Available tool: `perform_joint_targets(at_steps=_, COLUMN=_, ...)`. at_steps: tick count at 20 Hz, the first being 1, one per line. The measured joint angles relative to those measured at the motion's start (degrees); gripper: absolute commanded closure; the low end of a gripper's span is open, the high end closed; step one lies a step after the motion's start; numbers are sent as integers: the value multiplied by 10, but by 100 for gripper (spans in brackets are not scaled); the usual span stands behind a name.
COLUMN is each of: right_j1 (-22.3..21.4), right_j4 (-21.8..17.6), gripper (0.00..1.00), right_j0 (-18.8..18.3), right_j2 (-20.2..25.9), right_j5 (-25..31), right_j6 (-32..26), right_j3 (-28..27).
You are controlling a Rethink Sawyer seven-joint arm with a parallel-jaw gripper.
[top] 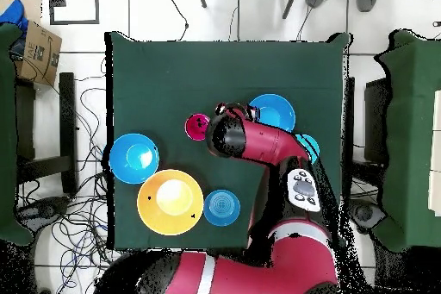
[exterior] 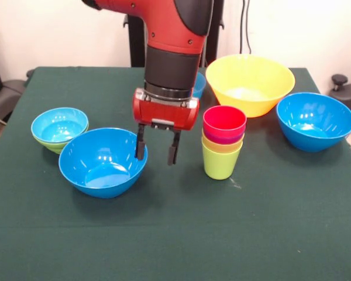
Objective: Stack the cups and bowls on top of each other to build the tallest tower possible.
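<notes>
My gripper [exterior: 156,156] is open and empty, pointing down, slightly tilted, at the right rim of a large blue bowl [exterior: 100,163]. One finger [exterior: 140,147] overlaps that rim and the other hangs just outside it; I cannot tell whether they touch. The cups [exterior: 223,140] stand nested in one stack to the right: lime green lowest, then yellow, purple and red on top. In the overhead view the stack [top: 196,126] shows beside the arm, which hides the gripper and part of the blue bowl [top: 274,109].
A very large yellow bowl [exterior: 250,82] stands at the back right and a large blue bowl [exterior: 315,120] at the right. A blue bowl nested in a green one [exterior: 58,129] sits at the left. A small blue bowl [exterior: 199,85] peeks from behind the arm.
</notes>
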Motion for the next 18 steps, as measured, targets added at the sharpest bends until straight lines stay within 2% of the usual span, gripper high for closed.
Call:
perform_joint_targets(at_steps=6, right_j1=31, right_j4=0, gripper=0, right_j0=1, right_j2=-1, right_j5=-8, right_j6=0, right_j3=-19)
perform_joint_targets(at_steps=18, right_j1=51, right_j4=0, gripper=0, right_j0=7, right_j2=-12, right_j5=-17, right_j6=0, right_j3=-49)
